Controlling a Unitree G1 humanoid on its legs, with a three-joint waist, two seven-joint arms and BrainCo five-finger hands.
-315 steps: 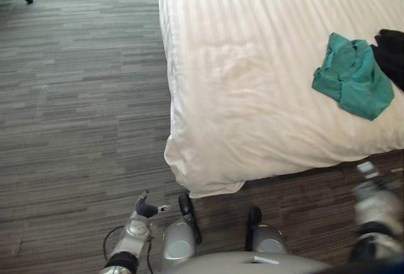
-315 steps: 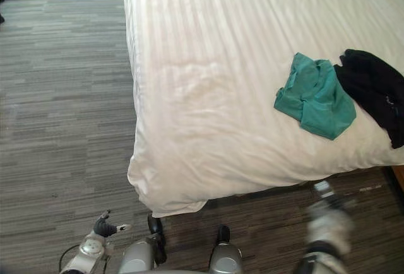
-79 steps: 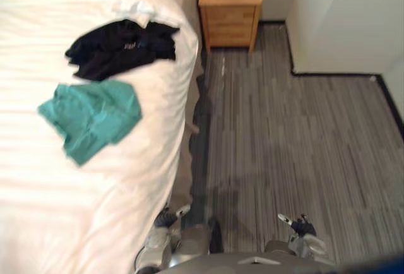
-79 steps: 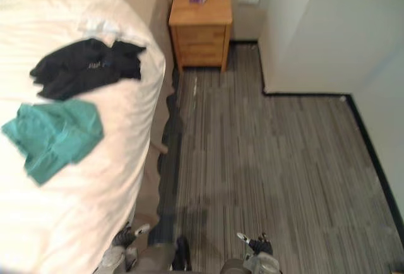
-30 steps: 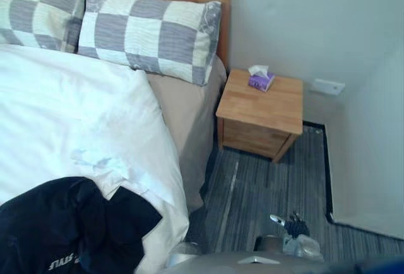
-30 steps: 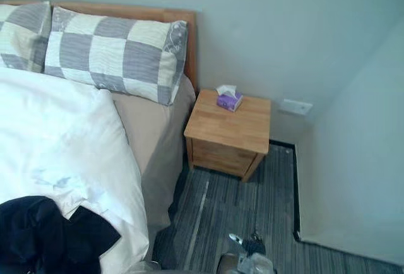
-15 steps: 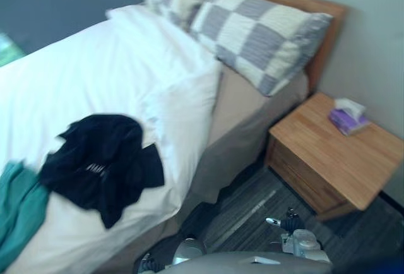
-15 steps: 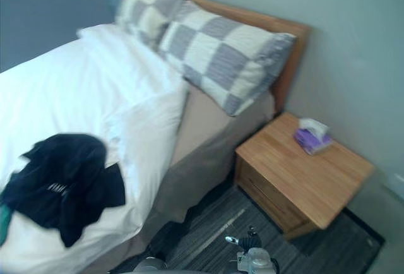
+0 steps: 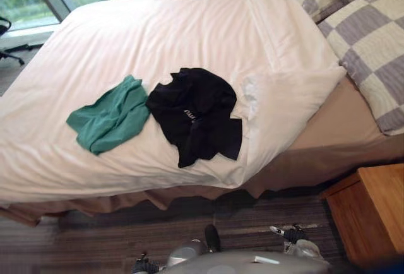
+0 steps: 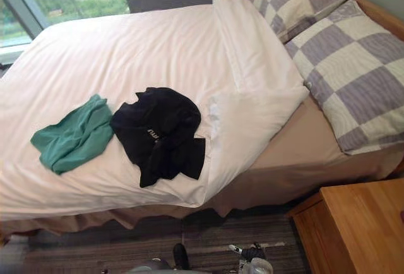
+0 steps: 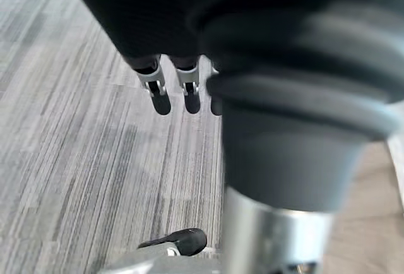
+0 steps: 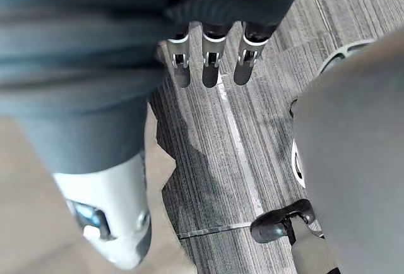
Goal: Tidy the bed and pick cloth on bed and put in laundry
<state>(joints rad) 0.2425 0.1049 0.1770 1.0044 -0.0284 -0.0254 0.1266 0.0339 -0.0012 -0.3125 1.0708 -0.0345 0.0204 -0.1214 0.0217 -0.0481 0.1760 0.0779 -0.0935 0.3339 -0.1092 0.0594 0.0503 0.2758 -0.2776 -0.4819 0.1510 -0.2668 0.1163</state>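
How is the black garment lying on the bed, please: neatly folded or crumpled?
Crumpled: the black garment lies in an uneven heap on the white duvet.

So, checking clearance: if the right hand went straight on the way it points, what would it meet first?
Most likely the striped carpet floor: the right hand hangs open, its fingers aimed down at it, with nothing visible between.
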